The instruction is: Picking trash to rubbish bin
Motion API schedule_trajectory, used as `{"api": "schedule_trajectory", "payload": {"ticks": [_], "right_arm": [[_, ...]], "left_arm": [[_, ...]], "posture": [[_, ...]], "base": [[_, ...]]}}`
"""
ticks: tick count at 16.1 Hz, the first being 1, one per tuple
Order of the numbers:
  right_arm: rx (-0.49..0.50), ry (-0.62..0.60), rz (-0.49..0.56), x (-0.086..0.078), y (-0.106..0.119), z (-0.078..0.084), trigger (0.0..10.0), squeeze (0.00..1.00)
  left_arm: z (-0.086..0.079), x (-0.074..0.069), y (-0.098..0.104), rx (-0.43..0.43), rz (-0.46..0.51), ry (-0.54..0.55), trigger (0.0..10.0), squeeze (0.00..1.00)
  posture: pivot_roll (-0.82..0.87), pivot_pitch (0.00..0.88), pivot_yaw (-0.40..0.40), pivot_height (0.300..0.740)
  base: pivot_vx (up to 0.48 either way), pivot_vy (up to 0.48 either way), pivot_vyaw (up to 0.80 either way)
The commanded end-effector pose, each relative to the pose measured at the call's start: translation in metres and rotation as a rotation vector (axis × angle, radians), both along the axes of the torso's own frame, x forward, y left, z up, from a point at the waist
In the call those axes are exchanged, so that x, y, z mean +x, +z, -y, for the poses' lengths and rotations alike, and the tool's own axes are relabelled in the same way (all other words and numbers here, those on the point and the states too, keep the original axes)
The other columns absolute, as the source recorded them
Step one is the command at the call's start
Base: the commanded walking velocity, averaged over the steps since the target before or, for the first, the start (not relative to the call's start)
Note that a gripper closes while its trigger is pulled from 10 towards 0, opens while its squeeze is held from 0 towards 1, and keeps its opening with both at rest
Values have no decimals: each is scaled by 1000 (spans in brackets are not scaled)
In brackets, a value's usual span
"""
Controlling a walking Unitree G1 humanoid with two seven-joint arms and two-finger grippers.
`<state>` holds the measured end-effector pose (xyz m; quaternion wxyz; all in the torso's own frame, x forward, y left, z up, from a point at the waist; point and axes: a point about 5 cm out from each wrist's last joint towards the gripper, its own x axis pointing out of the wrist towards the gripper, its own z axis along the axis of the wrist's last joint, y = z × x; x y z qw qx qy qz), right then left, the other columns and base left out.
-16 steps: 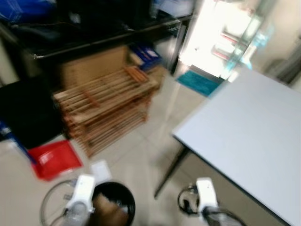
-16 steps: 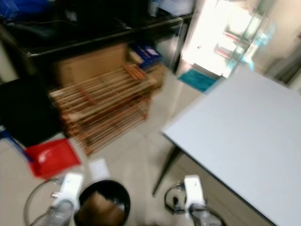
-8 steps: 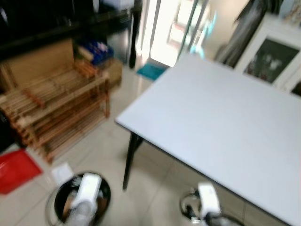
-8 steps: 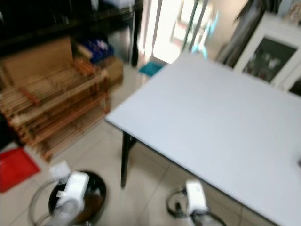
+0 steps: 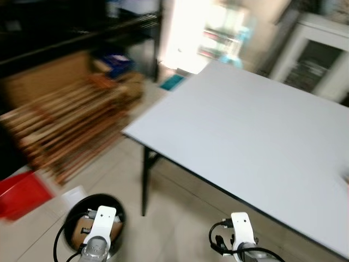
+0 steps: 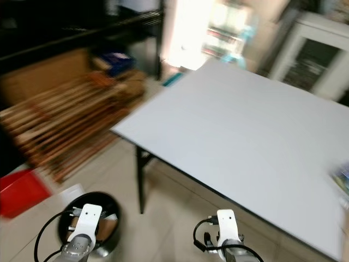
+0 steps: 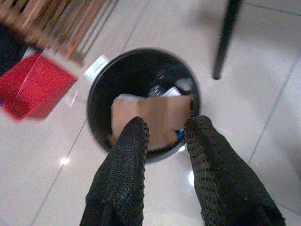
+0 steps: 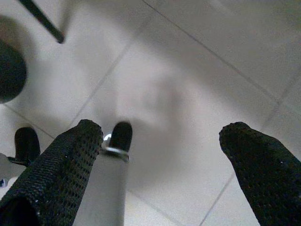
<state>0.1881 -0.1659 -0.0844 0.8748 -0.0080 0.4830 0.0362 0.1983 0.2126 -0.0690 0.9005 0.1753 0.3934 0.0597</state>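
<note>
Down at the lower left of the head views sits the black bin (image 5: 71,229) on the tiled floor (image 5: 174,218), beside the leg of the grey table (image 5: 245,136). My left gripper (image 7: 165,134) hangs over it, fingers a narrow gap apart and holding nothing; brown cardboard (image 7: 155,115) lies inside the bin (with some smaller scraps). My right gripper (image 8: 160,136) is spread wide over bare tiles, empty. At the left edge lie a red dustpan (image 5: 19,194) and, blurred, a wooden rack (image 5: 71,123).
</note>
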Motion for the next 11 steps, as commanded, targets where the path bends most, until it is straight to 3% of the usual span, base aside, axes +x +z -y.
{"api": "schedule_trajectory", "payload": {"ticks": [1, 11], "right_arm": [[-19, 7, -22, -4, -2, 4, 10000, 0], [-31, 28, -51, -9, -4, 5, 10000, 0]], "left_arm": [[6, 4, 1, -9, 7, -17, 10000, 0], [8, 4, 0, -5, 3, -29, 10000, 0]], "posture": [[-23, 52, -133, 740], [-25, 56, -136, 740]], "base": [[0, 0, -763], [0, 0, -764]]}}
